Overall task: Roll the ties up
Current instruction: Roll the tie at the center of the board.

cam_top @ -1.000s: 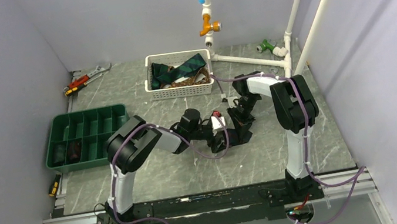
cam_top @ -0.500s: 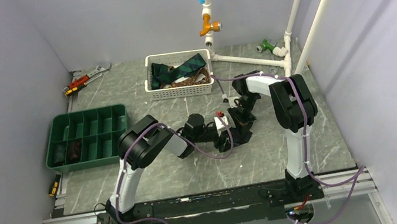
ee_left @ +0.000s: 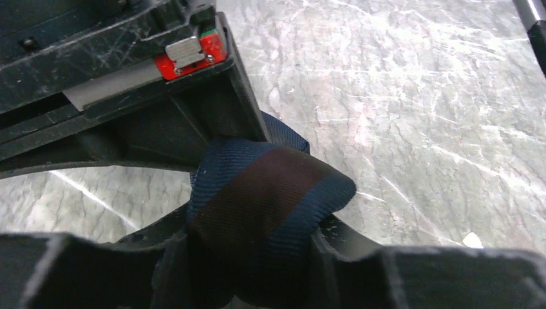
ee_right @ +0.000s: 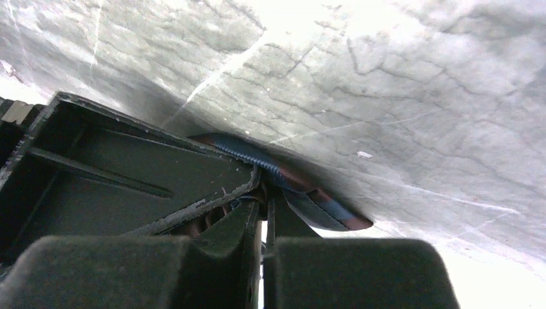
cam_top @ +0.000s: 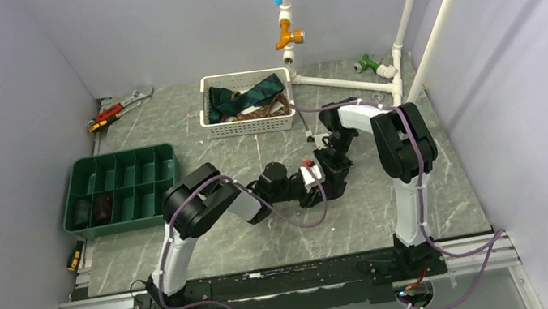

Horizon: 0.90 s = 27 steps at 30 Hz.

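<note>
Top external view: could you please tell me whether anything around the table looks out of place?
A wrench lies in the far left corner and a yellow-handled item, perhaps a screwdriver, lies at the left edge of the table near the green tray. Neither suits tie rolling. The ties in the white basket are heaped loosely.

a robotics lab test cell: plain grey walls [cam_top: 3, 121] box in a marble-look table [cam_top: 458, 201], with an aluminium rail [cam_top: 289, 277], white pvc piping [cam_top: 342, 83] and wrenches [cam_top: 124, 105].
</note>
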{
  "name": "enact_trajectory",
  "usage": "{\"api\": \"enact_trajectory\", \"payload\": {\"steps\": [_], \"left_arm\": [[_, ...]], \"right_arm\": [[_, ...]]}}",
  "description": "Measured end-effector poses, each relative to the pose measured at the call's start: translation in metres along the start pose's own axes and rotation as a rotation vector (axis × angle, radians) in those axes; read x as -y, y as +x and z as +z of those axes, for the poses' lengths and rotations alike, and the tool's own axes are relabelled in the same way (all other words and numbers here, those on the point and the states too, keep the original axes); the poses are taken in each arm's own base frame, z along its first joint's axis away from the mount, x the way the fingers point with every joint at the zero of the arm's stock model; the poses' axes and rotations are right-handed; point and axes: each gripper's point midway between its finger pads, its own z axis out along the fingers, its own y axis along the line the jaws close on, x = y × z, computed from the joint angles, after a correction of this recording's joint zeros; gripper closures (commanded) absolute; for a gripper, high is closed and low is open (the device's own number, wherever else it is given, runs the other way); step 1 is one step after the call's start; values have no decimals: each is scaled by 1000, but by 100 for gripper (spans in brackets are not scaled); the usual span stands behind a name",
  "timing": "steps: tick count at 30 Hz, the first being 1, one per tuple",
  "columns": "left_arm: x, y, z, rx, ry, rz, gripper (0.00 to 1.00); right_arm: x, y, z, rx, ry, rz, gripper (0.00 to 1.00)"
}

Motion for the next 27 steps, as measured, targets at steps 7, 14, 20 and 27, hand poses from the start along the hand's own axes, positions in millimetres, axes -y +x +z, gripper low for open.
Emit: {"api": "enact_trajectory", "payload": {"steps": [7,14,20,27], "left_arm": [[4,6,-16,-101,-21,68,98],[5,7,-21,-139,5,103,99],[4,7,-20,-150,22,96,99],[4,8,-22,-155,27,93,99]], "right_arm": [[5,-3,-14,42,-57,3,49],[39,-13,-52,205,-102,40,25],[22,-8,-37,191,-225,70,15],[-8,2,-29,159,-472,188,14]]}}
